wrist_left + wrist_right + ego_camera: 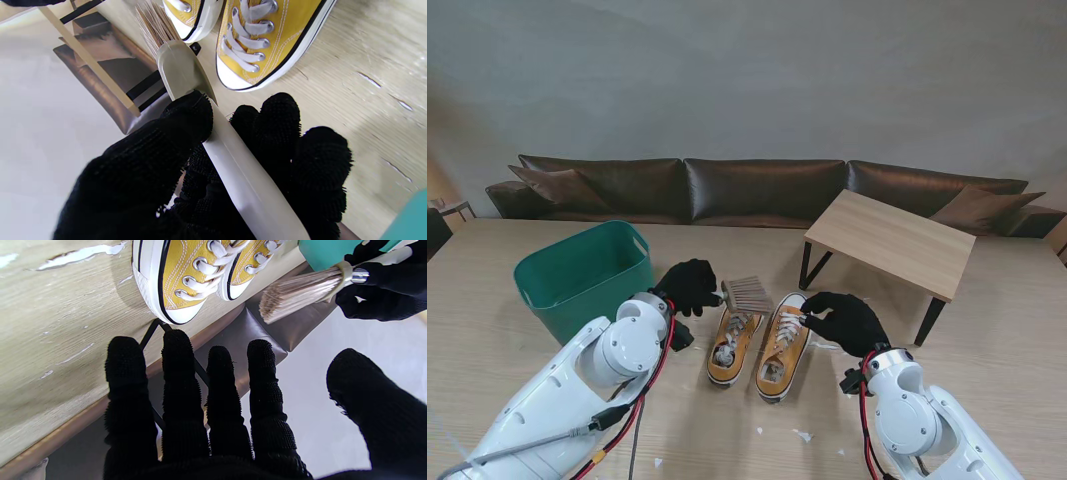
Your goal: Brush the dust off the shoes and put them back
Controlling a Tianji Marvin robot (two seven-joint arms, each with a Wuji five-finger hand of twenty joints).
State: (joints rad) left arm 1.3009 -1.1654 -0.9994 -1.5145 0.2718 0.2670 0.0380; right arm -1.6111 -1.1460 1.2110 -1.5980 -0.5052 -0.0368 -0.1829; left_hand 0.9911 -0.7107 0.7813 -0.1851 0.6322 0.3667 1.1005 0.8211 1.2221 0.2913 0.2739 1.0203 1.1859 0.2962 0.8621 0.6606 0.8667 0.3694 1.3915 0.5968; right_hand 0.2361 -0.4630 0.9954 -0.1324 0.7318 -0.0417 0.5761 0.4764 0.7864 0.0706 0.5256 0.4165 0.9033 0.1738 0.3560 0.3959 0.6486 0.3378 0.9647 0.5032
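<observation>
At centre frame the left hand (689,285) gripped the brush (748,293), bristles just beyond the shoes' (757,343) toes, while the right hand (847,320) hovered spread beside them

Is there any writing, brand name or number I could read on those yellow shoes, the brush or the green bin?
None can be read: the yellow shoes, the brush in the left hand and the green bin show no legible words, logos or numbers in any view.

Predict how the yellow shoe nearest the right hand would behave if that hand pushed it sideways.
The right shoe probably slides rather than tips, resting flat on its sole. Its canvas upper likely dents under the right hand; the rubber toe looks firmer.
</observation>
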